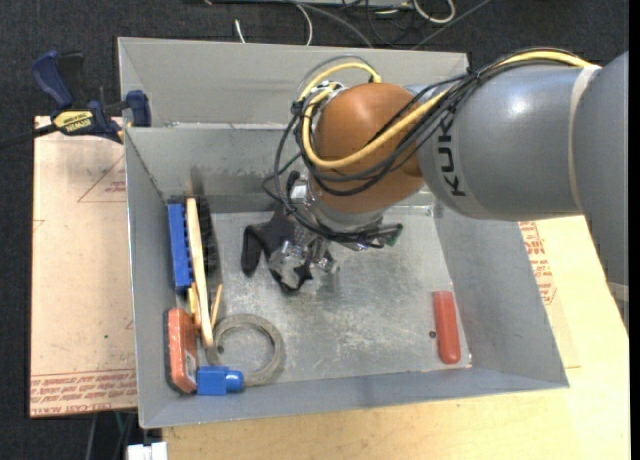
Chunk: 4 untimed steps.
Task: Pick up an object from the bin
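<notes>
Along the bin's (146,210) left wall: blue strip (180,245), pale stick (200,283), clear tape ring (250,346). Mid-floor: black clip-like thing (258,245), perhaps touching the gripper (303,270) hanging just right of it, spread or pinched impossible to tell. Near the right wall: red cylinder (447,327) lying flat.

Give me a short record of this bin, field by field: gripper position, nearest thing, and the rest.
gripper: down over the middle of the bin
nearest thing: black object, beside it on the view's left
left wall: long blue bar, wooden sticks, orange piece, small blue block
front left: clear tape ring
right side: red cylinder, lying alone
</notes>
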Each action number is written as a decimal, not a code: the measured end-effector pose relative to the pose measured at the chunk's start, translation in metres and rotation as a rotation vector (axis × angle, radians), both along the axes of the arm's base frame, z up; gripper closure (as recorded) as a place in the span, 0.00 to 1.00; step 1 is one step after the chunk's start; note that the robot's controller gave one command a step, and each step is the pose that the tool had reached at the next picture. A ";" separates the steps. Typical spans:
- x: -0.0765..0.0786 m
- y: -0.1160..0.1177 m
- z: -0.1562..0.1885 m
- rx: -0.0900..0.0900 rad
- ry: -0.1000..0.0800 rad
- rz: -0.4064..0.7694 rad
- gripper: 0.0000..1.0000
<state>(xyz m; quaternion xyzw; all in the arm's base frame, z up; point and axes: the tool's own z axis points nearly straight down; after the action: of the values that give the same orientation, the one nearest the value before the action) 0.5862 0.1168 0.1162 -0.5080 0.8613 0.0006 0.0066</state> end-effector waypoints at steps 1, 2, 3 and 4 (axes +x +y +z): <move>0.001 -0.001 -0.023 0.000 0.008 -0.011 1.00; 0.004 0.007 0.049 0.000 0.007 -0.011 1.00; 0.010 0.005 0.036 0.002 0.000 -0.016 1.00; 0.007 0.006 0.021 0.001 0.010 -0.014 1.00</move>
<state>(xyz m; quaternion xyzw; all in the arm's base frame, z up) 0.5930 0.1223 0.1370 -0.5021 0.8648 0.0036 0.0025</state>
